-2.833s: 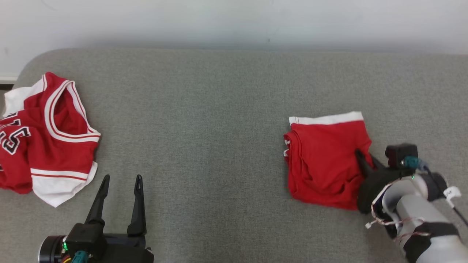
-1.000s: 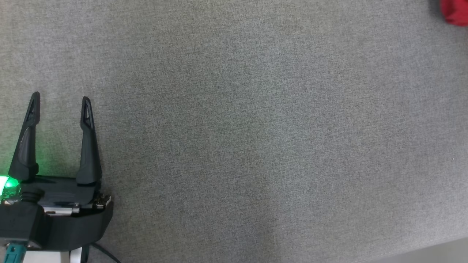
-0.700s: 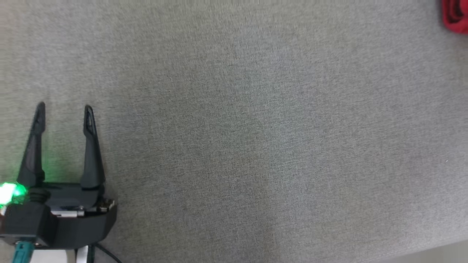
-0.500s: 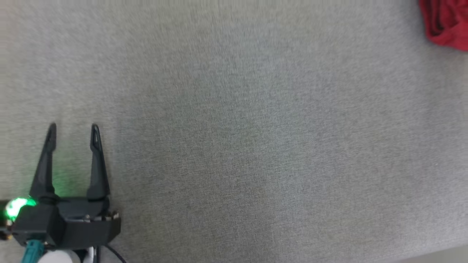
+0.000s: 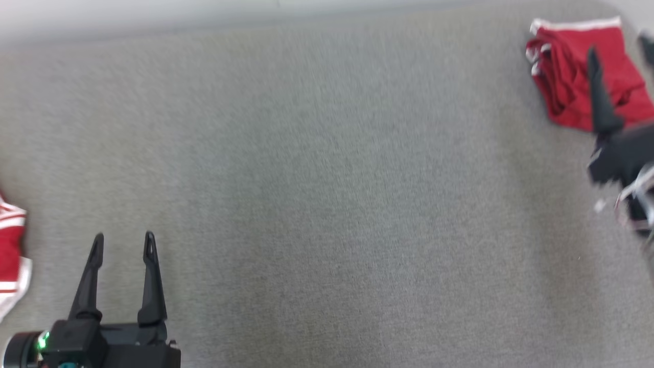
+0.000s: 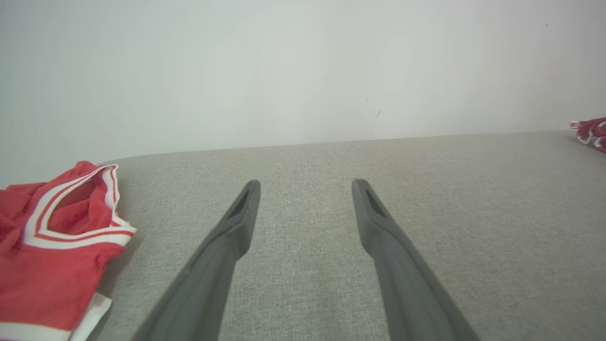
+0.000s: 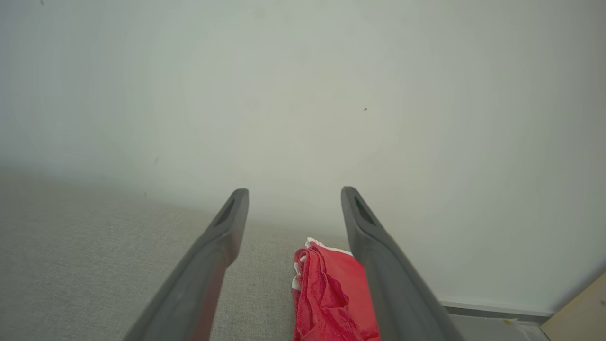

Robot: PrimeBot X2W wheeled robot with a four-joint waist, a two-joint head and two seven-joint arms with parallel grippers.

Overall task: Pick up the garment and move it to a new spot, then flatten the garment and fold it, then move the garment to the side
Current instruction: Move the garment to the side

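Note:
The garment point(image 5: 572, 76) is red with a white band and lies folded at the far right of the grey fabric surface point(image 5: 327, 179). My right gripper point(image 5: 619, 45) hovers over its near right part, open and holding nothing. The right wrist view shows the garment point(image 7: 326, 293) below and between that gripper's point(image 7: 293, 192) spread fingers, apart from them. My left gripper point(image 5: 122, 240) stands open and empty at the near left. In the left wrist view the garment point(image 6: 592, 131) is a small red patch at the far right edge, beyond the open left gripper point(image 6: 305, 184).
A crumpled red and white jersey point(image 5: 11, 255) lies at the surface's left edge, just left of my left gripper; it shows as well as the jersey point(image 6: 52, 255) in the left wrist view. A pale wall point(image 5: 153, 13) runs behind the surface.
The head camera has tilted and swung, bringing the far edge, the garment and the jersey back into view. My right gripper, earlier down on the garment's right edge, now stands open above it.

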